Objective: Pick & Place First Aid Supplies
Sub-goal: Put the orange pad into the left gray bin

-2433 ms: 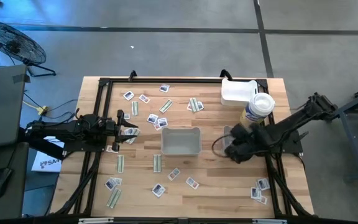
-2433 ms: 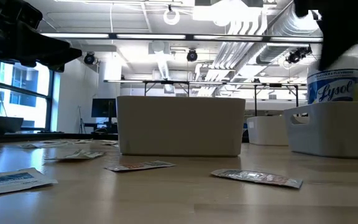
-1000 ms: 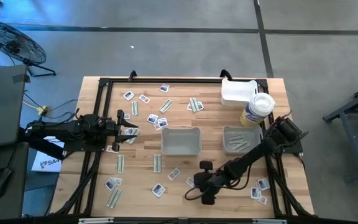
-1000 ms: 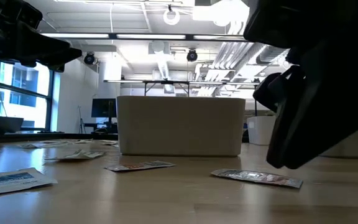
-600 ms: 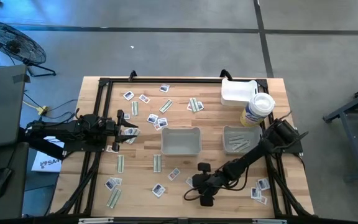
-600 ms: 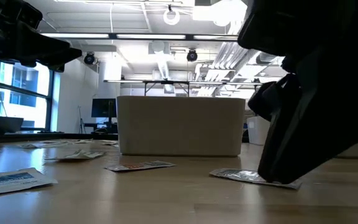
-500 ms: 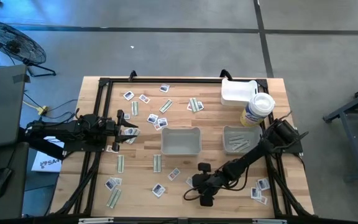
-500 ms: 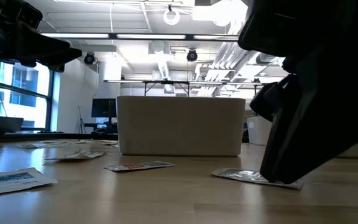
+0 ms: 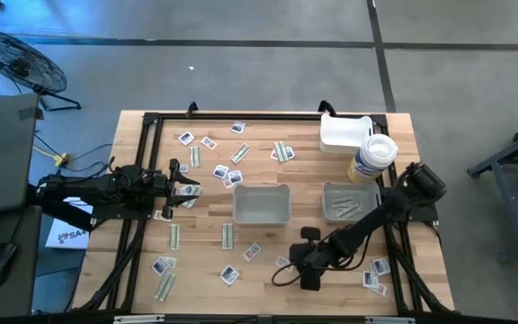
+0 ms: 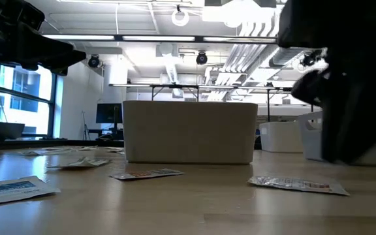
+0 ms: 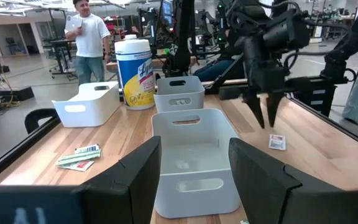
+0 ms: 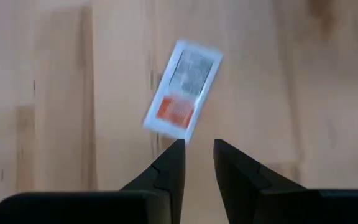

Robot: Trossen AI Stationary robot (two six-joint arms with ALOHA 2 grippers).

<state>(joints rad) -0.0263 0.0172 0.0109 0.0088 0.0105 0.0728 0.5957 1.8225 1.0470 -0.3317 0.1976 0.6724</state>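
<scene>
Small first aid packets lie scattered flat on the wooden table (image 9: 205, 270). One white packet with an orange patch (image 12: 183, 93) (image 9: 282, 262) (image 10: 299, 185) lies flat near the front centre. My right gripper (image 12: 198, 148) (image 9: 300, 261) hangs slanting down just above it, fingertips a narrow gap apart with nothing between them; the packet's corner lies right by one fingertip. My left gripper (image 11: 194, 155) (image 9: 183, 184) waits open and level at the table's left side.
A white bin (image 9: 262, 204) stands at the table's centre. A grey tray (image 9: 344, 202) with strips in it is to its right. Another white bin (image 9: 344, 132) and a wipes bottle (image 9: 373, 157) stand at the back right. A person (image 11: 87, 37) stands beyond the table.
My right gripper, which stood with its fingertips down on the orange-patched packet, has gone a little toward the table's right edge and risen. The packet has slid a short way along the table toward the right edge and lies flat.
</scene>
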